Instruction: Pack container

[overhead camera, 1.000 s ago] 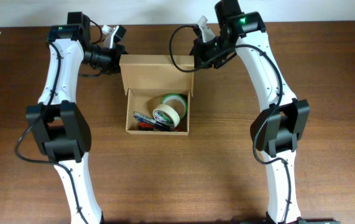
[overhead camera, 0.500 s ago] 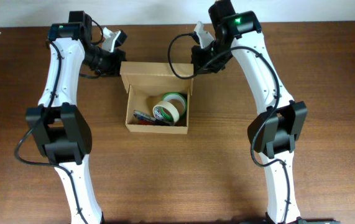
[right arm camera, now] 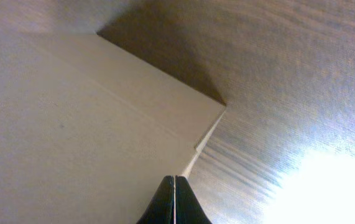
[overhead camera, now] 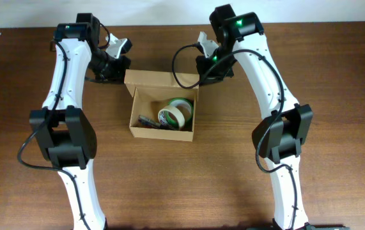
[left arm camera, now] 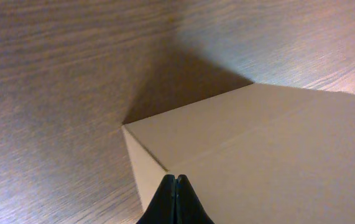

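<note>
The container (overhead camera: 162, 132), a tan cardboard box, stands open at the table's middle. Its flap lid (overhead camera: 160, 79) stands raised at the far side. Inside lie tape rolls (overhead camera: 174, 114) and small coloured items (overhead camera: 149, 122). My left gripper (overhead camera: 123, 65) is shut, its tips against the lid's left far corner. In the left wrist view the closed tips (left arm camera: 175, 178) touch the lid's outer face (left arm camera: 276, 149). My right gripper (overhead camera: 202, 66) is shut at the lid's right far corner. Its tips (right arm camera: 175, 179) meet the lid's edge (right arm camera: 71, 124).
The brown wooden table (overhead camera: 335, 128) spreads around the box. A pale wall runs along the table's far edge (overhead camera: 163, 13). Both arms arch over the table's left and right sides.
The lid has swung up from lying back toward upright and looks shorter from above. Both grippers have moved with it, closer to the box's corners.
</note>
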Controlling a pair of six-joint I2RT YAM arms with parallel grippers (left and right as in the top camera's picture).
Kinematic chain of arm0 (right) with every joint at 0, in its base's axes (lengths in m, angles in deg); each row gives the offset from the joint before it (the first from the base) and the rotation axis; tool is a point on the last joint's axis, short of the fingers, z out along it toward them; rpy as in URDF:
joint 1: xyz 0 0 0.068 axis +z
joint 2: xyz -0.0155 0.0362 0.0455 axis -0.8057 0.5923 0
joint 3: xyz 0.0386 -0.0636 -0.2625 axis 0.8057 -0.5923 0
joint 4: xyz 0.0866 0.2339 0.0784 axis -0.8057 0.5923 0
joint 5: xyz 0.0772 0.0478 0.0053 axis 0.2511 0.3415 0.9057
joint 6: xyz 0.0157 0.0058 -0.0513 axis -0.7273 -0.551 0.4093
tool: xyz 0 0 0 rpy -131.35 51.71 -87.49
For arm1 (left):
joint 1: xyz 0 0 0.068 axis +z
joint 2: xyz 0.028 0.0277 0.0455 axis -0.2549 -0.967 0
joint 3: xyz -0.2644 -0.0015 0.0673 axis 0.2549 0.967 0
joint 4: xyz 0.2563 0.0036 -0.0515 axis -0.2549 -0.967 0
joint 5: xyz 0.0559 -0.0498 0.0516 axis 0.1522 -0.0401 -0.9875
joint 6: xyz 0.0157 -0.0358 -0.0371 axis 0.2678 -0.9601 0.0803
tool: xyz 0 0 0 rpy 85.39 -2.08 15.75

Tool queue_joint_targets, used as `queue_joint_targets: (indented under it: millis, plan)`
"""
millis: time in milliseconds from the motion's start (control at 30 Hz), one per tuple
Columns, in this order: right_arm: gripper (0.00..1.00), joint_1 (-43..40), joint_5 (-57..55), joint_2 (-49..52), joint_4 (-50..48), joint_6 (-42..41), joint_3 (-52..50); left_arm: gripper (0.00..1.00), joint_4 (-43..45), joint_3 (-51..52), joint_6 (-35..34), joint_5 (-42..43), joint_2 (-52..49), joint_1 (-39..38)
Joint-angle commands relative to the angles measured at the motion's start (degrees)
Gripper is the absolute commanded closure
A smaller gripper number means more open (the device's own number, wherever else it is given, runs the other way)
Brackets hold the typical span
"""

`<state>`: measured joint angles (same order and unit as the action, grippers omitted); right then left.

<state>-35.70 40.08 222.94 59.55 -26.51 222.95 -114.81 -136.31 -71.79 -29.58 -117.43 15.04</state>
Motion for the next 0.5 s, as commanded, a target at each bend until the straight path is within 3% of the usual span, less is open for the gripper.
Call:
queue_joint_targets:
  millis: [0,267,467]
  plan:
    - [0.96,1.25,-3.58,-2.38,2.12,0.57,1.22,0.98,-1.16,-0.96,0.48,-4.81,2.38,-1.03]
    - [0.96,1.25,-8.31,-2.49,6.43,0.66,1.27,0.98,-2.34,-0.96,0.44,-10.82,2.38,-1.03]
    - [0.96,1.14,-8.35,-2.54,4.83,0.90,3.87,0.98,-0.35,-0.96,-0.26,-10.71,2.49,-1.03]
